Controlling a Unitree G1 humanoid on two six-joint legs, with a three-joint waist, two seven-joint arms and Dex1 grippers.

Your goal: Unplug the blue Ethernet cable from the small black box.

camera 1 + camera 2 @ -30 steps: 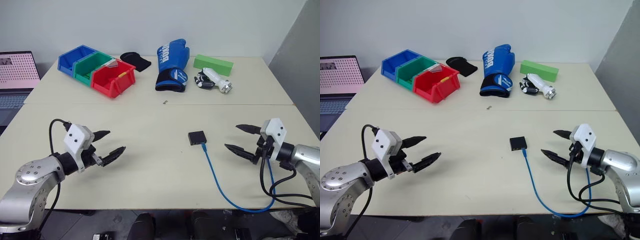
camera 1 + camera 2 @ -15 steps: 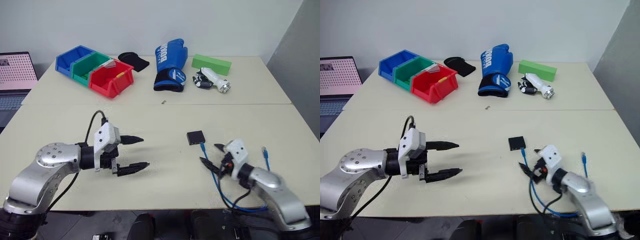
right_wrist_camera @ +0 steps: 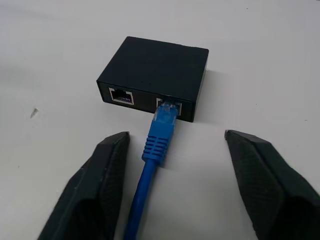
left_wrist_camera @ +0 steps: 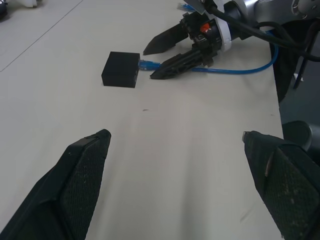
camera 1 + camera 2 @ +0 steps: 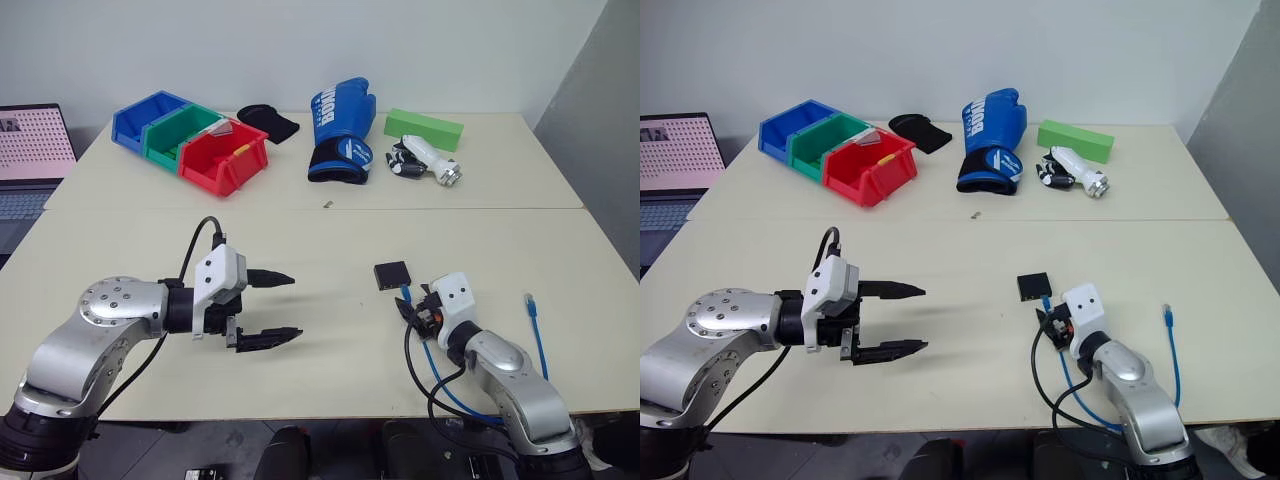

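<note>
Right wrist view: blue cable (image 3: 159,137) runs straight from black box (image 3: 156,75), between right hand (image 3: 172,187) fingers, spread, not pinching. Left hand (image 5: 277,308) spread, farther off.

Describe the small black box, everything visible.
The black box is a small, flat, matte, squarish case lying flat on the cream table, nearer the table seam than the front edge. Its side facing the right gripper has two ports: one empty, the other holding the blue cable plug, still seated. The gripper's fingers flank the cable just short of the box without touching it.
</note>
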